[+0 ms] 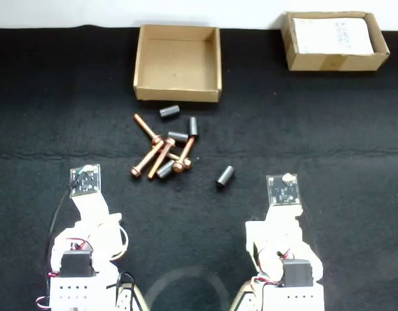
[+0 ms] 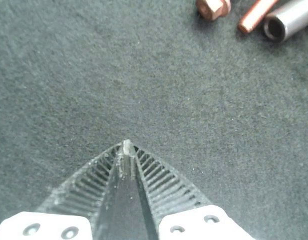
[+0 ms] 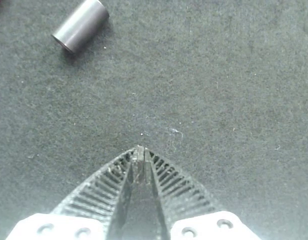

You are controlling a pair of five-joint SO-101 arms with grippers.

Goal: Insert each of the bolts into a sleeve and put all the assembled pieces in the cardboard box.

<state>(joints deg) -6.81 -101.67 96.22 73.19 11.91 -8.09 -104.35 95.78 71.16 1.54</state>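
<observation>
— Well, where do the bolts (image 1: 145, 127) lie?
— In a loose heap on the black cloth (image 1: 328, 129), mid-table, just in front of the cardboard box (image 1: 178, 94). They are copper-coloured. I count five, and several cross or touch one another.
— And the sleeves (image 1: 178, 137)?
— Short dark grey tubes. Three lie at the side of the heap nearer the box, and one is tucked among the bolts on the near side. A lone sleeve (image 1: 225, 175) lies apart, off toward the right arm.
— Is any bolt inside a sleeve?
— Not one; every shank I can see is bare.
— The box itself?
— It is open at the top with its bare floor in view, at the far side of the cloth. A second box (image 1: 334, 59) holding white paper (image 1: 331, 34) sits well off to its right.
— How is the left gripper (image 2: 126, 150)?
— Pinched together, tips touching, gripping nothing, low over the cloth. Its wrist view has a bolt head, a shank and a sleeve's open mouth near one another a little ahead.
— And the right gripper (image 3: 139, 152)?
— Much the same: closed to a point and holding nothing, above the cloth. The lone sleeve lies on its side a little way ahead.
</observation>
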